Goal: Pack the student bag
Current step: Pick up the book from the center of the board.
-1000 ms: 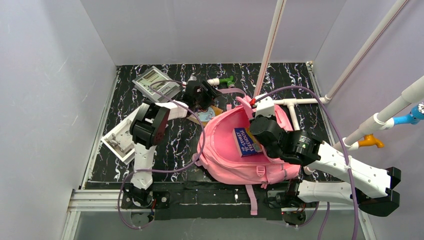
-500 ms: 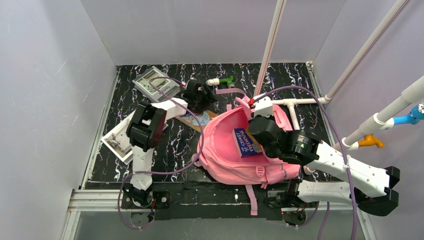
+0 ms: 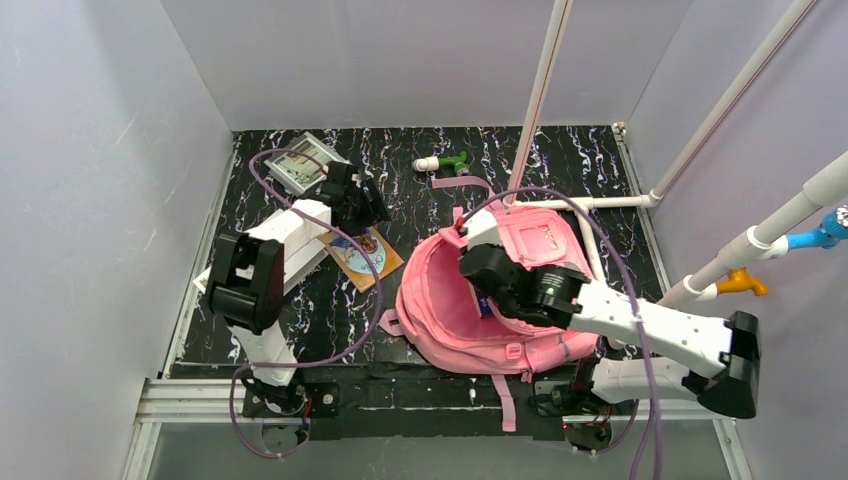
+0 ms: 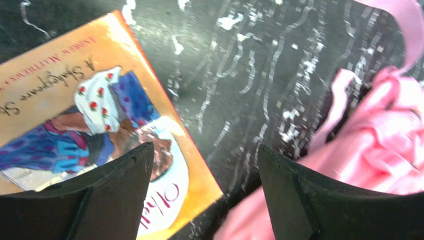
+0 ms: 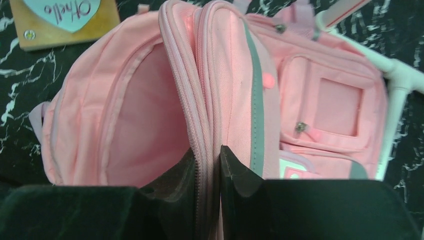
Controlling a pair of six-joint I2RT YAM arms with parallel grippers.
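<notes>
The soft pink fabric backpack (image 3: 430,300) lies unzipped at mid-table, its zip rim seemingly pinched by the near-closed right gripper (image 5: 207,156). The left gripper (image 4: 200,197) hovers wide and empty over an orange picture book (image 3: 367,257), with the backpack at its 4 o'clock.

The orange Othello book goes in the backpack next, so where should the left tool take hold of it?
Probably take the Othello book by its edge facing the pink backpack, coming down from above. It lies flat and thin on the table, and the open left tool hovers astride that edge.
</notes>
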